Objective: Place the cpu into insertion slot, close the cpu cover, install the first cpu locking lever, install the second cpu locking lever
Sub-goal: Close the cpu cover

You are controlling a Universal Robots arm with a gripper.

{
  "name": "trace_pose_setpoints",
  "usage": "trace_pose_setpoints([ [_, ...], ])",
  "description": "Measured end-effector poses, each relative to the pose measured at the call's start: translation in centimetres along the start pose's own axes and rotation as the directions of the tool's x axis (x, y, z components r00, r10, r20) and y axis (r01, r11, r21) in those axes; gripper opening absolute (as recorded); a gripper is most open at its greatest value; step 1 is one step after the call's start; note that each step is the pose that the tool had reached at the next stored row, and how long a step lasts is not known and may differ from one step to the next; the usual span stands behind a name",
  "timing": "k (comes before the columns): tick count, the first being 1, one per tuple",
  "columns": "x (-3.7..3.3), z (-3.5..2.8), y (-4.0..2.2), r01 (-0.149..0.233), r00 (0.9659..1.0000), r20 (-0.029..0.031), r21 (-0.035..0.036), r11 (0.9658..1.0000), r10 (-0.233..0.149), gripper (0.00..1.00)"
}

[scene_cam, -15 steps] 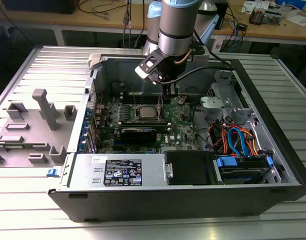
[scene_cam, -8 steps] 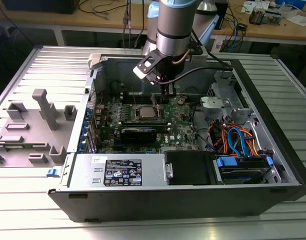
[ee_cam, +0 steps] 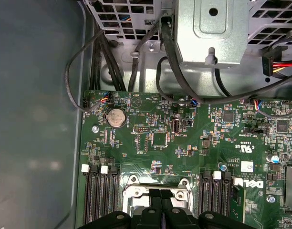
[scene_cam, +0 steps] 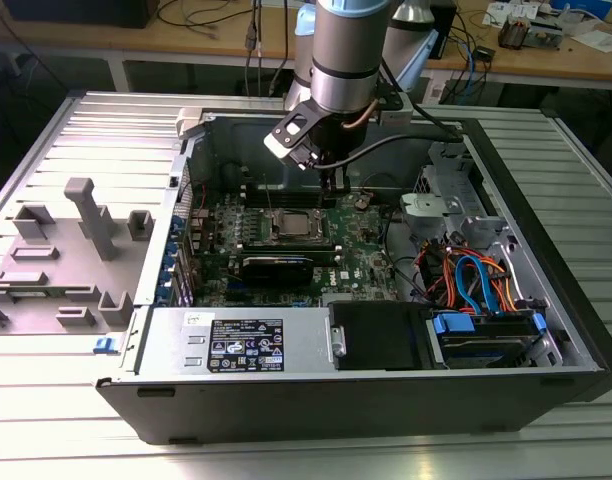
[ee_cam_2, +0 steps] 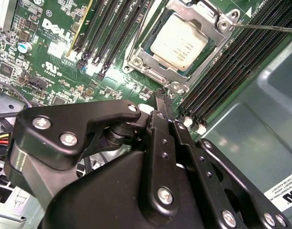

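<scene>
cpu [ee_cam_2: 182,40] seated under cpu cover [ee_cam_2: 153,61], end effector [ee_cam_2: 162,97] closed just beside

Cpu [ee_cam_2: 180,42]: 1, just ahead of gripper [ee_cam_2: 161,97]. Cpu cover [ee_cam_2: 158,71]: 1. Memory-slot banks [ee_cam: 99,198]: 2, one either side of gripper. Coin cell [ee_cam: 116,117]: 1.

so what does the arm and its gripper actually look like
The arm is a thick silver-grey cylinder ending in a black wrist. A small white-faced block is clamped to its side, and a black cable loops off it. The gripper is matte black, built of angular linkage plates studded with silver screw heads and narrowing to two slim fingers.
</scene>
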State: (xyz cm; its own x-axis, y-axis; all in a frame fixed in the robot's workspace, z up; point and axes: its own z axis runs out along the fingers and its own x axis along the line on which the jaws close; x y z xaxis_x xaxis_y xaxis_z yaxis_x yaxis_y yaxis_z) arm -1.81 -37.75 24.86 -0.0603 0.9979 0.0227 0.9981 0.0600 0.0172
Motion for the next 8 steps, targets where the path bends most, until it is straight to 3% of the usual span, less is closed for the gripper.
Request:
trace_pose_setpoints([
  [8,0.01,0.03,-0.16,0.000,1.0000,-0.0002,-0.0002,1.0000,0.000,0.11],
])
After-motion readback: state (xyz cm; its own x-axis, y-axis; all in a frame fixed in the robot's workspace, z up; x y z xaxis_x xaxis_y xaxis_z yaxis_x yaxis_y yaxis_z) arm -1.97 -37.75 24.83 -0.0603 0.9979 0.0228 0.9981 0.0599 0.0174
